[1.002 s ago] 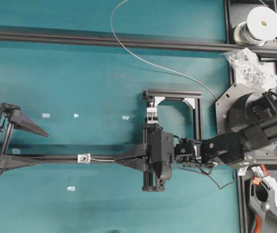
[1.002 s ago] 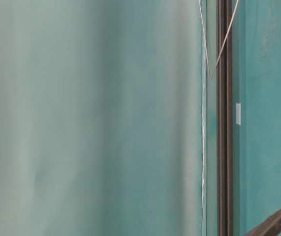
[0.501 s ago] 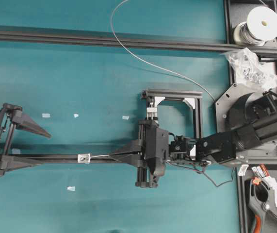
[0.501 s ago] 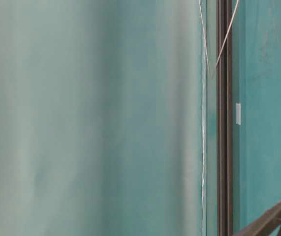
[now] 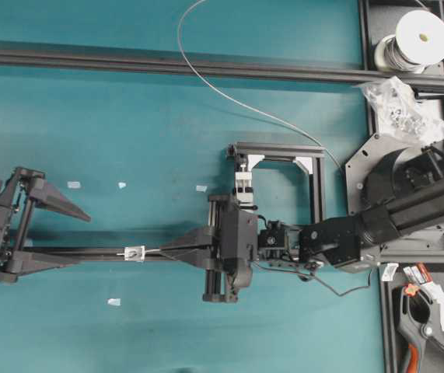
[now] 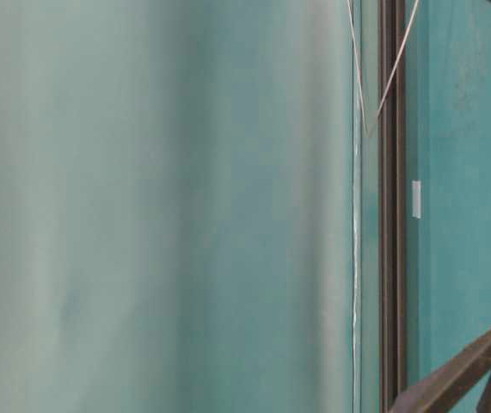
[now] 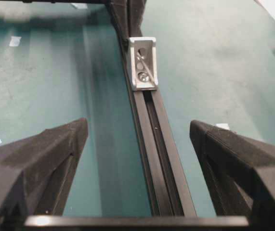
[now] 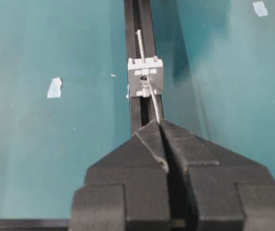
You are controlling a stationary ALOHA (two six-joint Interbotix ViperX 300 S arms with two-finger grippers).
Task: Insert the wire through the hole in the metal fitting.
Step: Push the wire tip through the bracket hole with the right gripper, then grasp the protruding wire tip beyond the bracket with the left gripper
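The wire point(image 8: 152, 98) is running out of the right gripper point(image 8: 162, 139), whose jaws are pressed together and clamping it just behind the tip. Holding it this short is likely keeping the thin, floppy end stiff enough to aim. The free end is passing through the hole of the metal fitting point(image 8: 145, 78), and a short stub is showing past the fitting's far side, lying along the rail point(image 8: 137, 29), so the threading looks started, maybe nearly done.

The fitting is sitting on top of the dark rail, roughly midway between the two grippers in the overhead view point(image 5: 134, 252). That perch is raising the hole off the bench point(image 5: 128, 124) and lining it up with the rail's axis, which is giving the right gripper a straight approach line.

The left gripper point(image 7: 137, 159) is moving slowly toward the fitting on the far side with its jaws wide apart, straddling the rail and facing it; it is holding nothing. It seems placed to catch the emerging end, though the wire tip is not clearly readable in that wrist view.

Behind the right arm the wire is trailing in a loose curve point(image 5: 229, 97) up across the bench toward the spool point(image 5: 417, 39) at the top right corner, leaving slack for feeding forward. Small tape scraps point(image 5: 73, 185) are lying on the bench, apart from the work.
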